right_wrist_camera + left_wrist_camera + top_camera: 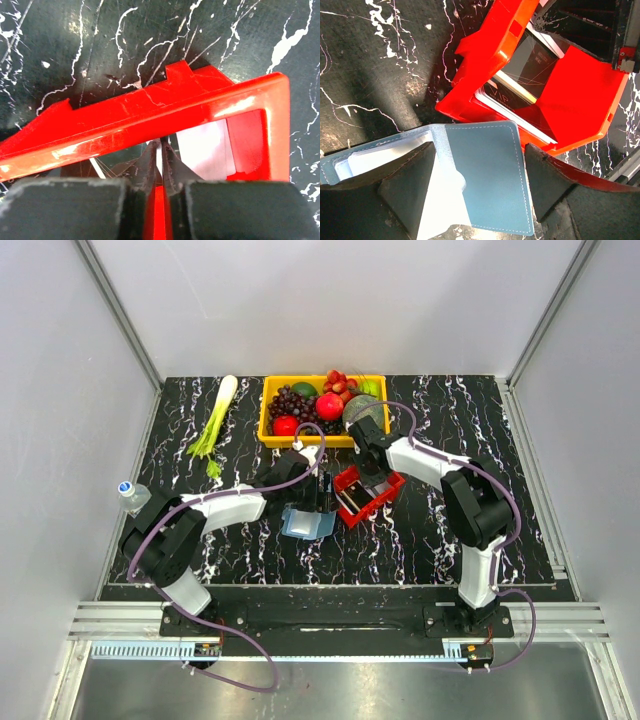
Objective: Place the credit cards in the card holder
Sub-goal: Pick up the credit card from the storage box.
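Three or so credit cards (pixel 532 62), a dark one uppermost with white edges below it, stacked inside the red tray (pixel 580 95) at the upper right of the left wrist view. Tray upright on its base, with the open face turned up; the card holder (pixel 487 175) lies open on the black marbled table (pixel 380 75) at lower centre, just beside the tray's corner, pale pockets to the left. Left gripper (pixel 480 155) spread wide, straddling the holder, one finger over the pocket side, the other just off the right edge; gripping nothing. Right gripper (pixel 160 156) drawn almost together at bottom centre of its own view, with a red strip and a pale sliver in the slit; judged to be down inside the tray at the cards, and a pinched card edge cannot be ruled out. Likely to handle as light, stiff and slick: hard to lift while lying face to face, easy to shoot out of a pinch. Best taken by an exposed end, pads flat across both faces, one at a time. Soft and floppy, by contrast, the holder, prone to skate on the smooth top; worth pinning a flap down before feeding a card into a pocket mouth.
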`<state>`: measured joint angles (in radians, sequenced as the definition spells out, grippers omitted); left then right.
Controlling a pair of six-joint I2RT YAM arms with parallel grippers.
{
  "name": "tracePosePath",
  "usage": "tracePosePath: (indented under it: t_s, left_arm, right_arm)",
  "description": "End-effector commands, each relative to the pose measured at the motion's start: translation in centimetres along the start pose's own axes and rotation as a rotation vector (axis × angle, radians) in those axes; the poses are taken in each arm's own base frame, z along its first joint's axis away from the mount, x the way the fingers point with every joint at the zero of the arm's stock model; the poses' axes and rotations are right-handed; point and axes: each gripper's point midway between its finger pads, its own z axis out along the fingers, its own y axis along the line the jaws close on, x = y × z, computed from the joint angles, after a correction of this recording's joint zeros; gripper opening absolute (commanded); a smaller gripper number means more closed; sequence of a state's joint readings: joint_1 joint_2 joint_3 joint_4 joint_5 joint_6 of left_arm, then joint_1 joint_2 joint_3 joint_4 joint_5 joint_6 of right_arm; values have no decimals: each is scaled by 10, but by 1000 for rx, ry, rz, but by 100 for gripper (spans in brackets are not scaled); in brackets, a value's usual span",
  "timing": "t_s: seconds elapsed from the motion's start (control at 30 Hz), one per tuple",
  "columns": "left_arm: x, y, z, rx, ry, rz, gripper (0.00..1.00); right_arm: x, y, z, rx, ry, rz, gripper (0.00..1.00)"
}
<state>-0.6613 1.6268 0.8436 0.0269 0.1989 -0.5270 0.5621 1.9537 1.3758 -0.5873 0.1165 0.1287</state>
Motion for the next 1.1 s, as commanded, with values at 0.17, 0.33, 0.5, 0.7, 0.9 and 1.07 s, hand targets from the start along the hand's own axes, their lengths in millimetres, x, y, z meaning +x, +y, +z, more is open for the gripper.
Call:
tracePosePath:
  t_s: [0.17,0.33,0.5,0.7,0.9,1.07]
  left_arm:
    - [-13,-8,0,42,-44,14,76]
    - [-14,-8,0,41,-45,14,76]
    - [-12,-6,-1,34,-44,13,76]
    - [-14,3,-5,-15,-75,-13,76]
    - [-19,11,-8,-49,-93,-44,76]
    - [-17,16,-7,-68,-86,-62,77]
  right_arm:
    - [28,37,-2,-227,68,27,0]
    - [8,51,-29,-321,-5,42,0]
    - [-6,58,-52,-366,-57,64,5]
    - [-4,69,-69,-443,-52,88,35]
    - [9,86,-64,-545,-2,109,41]
    - [8,96,-61,-605,0,113,42]
